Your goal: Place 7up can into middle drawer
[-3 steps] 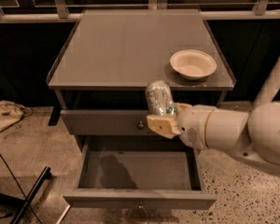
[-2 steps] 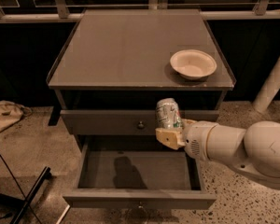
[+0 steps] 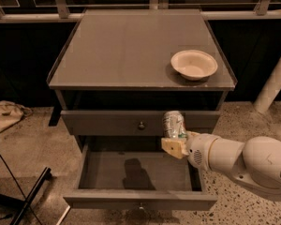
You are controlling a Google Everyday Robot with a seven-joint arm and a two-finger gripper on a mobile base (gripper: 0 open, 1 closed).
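Observation:
The 7up can [image 3: 173, 123] is silvery with a green-and-white label. It stands upright in my gripper [image 3: 174, 143], which is shut on its lower part. I hold it in the air in front of the upper drawer's right half, above the right side of the open middle drawer [image 3: 138, 199]. The middle drawer is pulled out, with a bare grey floor and a shadow on it. Its knob shows at the front edge. The upper drawer [image 3: 107, 122] is shut.
A cream round bowl [image 3: 194, 64] sits on the cabinet top [image 3: 126, 50] at the right. A white post [image 3: 275, 81] stands at the right. A bag [image 3: 4, 114] and a dark stand leg [image 3: 30, 191] lie on the floor at the left.
My gripper has lowered the can from near the cabinet top's edge down to the front of the upper drawer, and the can has turned from tilted to upright.

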